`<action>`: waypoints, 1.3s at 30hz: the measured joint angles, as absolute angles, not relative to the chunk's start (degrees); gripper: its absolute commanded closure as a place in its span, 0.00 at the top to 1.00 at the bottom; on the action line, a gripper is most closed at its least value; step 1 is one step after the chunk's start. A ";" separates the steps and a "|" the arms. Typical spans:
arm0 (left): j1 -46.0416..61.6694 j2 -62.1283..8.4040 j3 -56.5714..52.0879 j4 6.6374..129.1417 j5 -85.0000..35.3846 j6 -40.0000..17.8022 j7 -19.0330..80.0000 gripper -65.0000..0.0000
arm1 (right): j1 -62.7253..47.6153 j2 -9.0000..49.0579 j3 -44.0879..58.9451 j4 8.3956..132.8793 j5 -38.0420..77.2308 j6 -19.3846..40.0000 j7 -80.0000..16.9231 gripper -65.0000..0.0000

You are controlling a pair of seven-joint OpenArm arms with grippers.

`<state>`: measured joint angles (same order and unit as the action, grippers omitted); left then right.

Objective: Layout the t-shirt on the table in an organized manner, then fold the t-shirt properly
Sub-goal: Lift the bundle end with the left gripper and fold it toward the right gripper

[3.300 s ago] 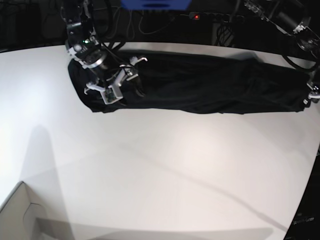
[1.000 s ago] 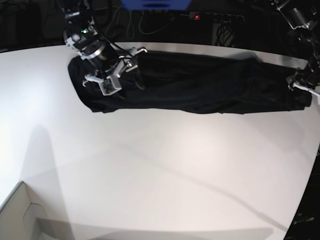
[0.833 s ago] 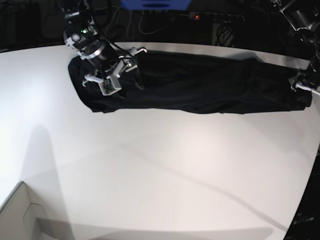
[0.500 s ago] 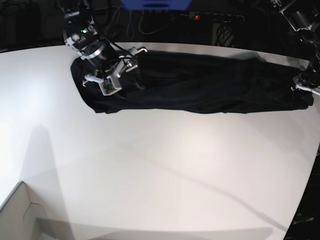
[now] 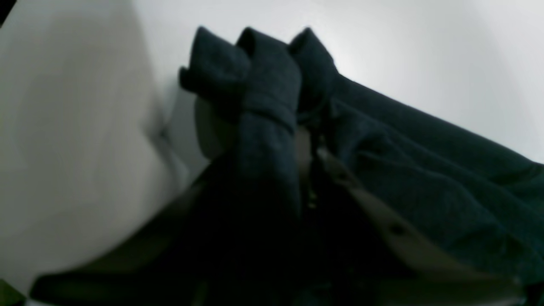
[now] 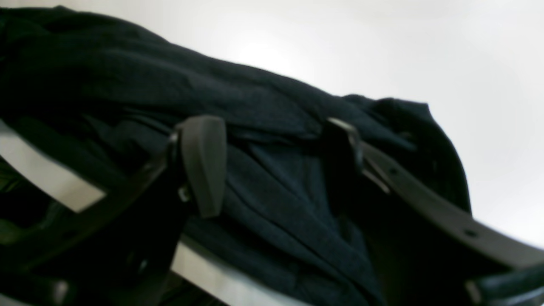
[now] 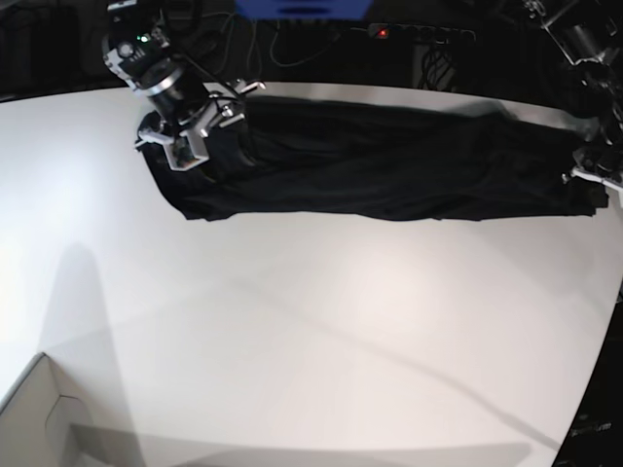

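The black t-shirt (image 7: 389, 165) lies stretched in a long crumpled band across the far side of the white table (image 7: 311, 331). At its right end, my left gripper (image 7: 590, 179) is shut on a bunched edge of the t-shirt (image 5: 267, 106); folds of cloth stick out past the left gripper (image 5: 263, 140). Over the band's left end, my right gripper (image 7: 200, 122) stands open. In the right wrist view its two dark fingers (image 6: 204, 165) straddle the t-shirt (image 6: 272, 102) without pinching it.
A pale cardboard box corner (image 7: 39, 418) sits at the near left. Cables and a power strip with a red light (image 7: 384, 32) run behind the table's far edge. The table's curved edge drops away at the right (image 7: 599, 370).
My left gripper has closed on the shirt's right end. The right gripper has moved up and to the left, still open, over the shirt's left end.
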<state>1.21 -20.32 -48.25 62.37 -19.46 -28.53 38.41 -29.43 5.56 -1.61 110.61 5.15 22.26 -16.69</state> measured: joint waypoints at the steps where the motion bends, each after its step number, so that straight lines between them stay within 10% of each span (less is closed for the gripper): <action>1: 0.95 -20.69 -48.05 62.70 -18.87 -28.53 39.51 0.01 | -29.45 5.58 -1.45 110.61 5.13 22.26 -16.69 0.56; 19: 1.56 -22.81 -47.72 85.30 -16.58 -27.03 42.33 0.00 | -31.14 5.52 1.67 110.69 5.13 22.26 -16.53 0.56; 39: 11.31 -2.11 -24.82 108.86 5.15 -27.49 41.71 0.00 | -31.18 5.15 2.59 110.85 5.32 22.26 -16.51 0.56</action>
